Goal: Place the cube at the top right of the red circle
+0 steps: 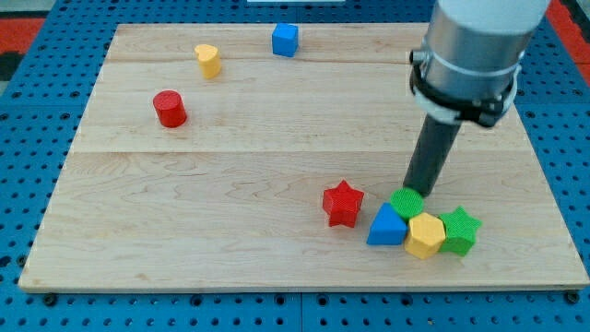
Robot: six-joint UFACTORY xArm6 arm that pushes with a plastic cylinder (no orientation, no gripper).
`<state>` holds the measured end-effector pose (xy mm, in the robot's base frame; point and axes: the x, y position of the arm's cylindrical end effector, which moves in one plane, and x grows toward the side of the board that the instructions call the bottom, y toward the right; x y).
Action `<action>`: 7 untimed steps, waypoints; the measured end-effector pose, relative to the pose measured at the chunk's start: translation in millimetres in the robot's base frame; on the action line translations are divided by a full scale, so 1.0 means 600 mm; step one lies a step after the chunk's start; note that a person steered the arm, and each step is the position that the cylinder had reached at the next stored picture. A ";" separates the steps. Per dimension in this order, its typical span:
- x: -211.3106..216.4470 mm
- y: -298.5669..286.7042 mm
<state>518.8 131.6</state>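
On the tabletop [277, 166], the red cylinder [170, 109] stands at the view's left. The blue cube [285, 40] sits up and right of it, near the top. My tip [417, 192], far right, touches the green block [407, 203]; no jaws exist.

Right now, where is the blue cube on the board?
The blue cube sits near the view's top edge of the board, about midway across, right of the yellow block and far from my tip.
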 end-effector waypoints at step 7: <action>-0.438 -0.421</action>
<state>256.2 -120.9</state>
